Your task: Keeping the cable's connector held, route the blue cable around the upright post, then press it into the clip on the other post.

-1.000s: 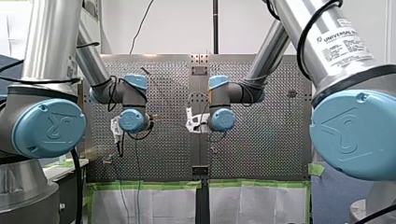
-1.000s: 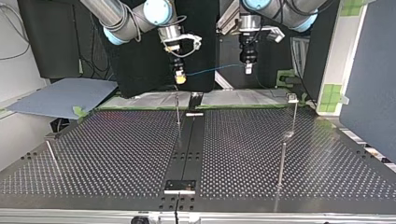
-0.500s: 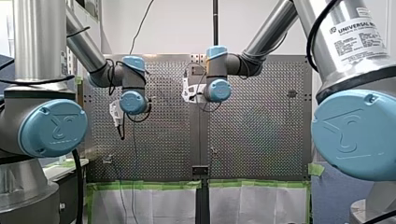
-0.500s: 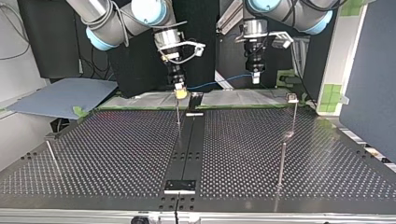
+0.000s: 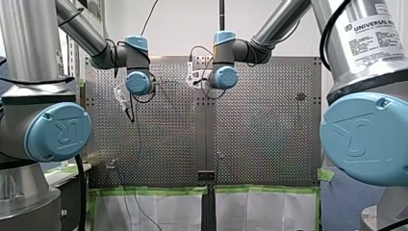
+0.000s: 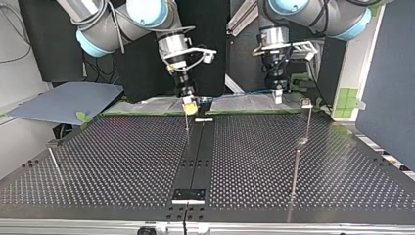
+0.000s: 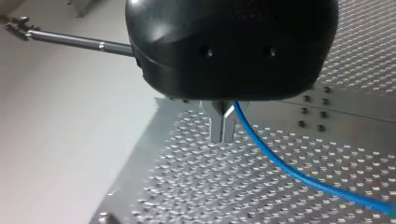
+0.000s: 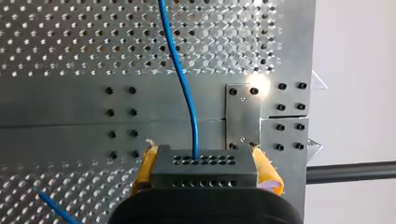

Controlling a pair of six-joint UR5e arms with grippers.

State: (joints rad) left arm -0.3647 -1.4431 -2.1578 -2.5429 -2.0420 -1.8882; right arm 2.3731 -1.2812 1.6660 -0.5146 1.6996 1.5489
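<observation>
- Evidently light and limp, the blue cable (image 8: 195,140) hangs just beyond the upright post (image 6: 186,120).
- Right tool (image 6: 189,101) clamps the rigid connector (image 8: 204,165), above the post's top.
- Left tool (image 7: 222,133) pinches the cable's slack, probably the best hold.

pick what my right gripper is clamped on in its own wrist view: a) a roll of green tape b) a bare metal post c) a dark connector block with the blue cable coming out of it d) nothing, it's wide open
c: in the right wrist view the right gripper has its yellow pads pressed against both sides of the dark connector block, and the blue cable runs out of the block's holed face.
</observation>
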